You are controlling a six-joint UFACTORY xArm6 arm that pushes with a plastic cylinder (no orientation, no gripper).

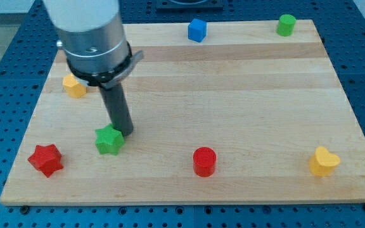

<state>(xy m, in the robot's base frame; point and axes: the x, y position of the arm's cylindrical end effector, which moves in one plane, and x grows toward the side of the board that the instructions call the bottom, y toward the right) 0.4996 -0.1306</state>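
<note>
My dark rod comes down from the grey arm at the view's upper left, and my tip [123, 131] rests on the wooden board [233, 95]. It touches or nearly touches the upper right side of a green star block [109, 140]. A red star block [46, 159] lies to the left of the green star, near the board's bottom left corner. A yellow block [75, 85] sits above and to the left, partly behind the arm's body.
A red cylinder [204, 161] stands at bottom centre. A yellow heart block [324, 161] is at the bottom right. A blue cube [197, 30] sits at the top edge, and a green cylinder [287, 25] at the top right corner.
</note>
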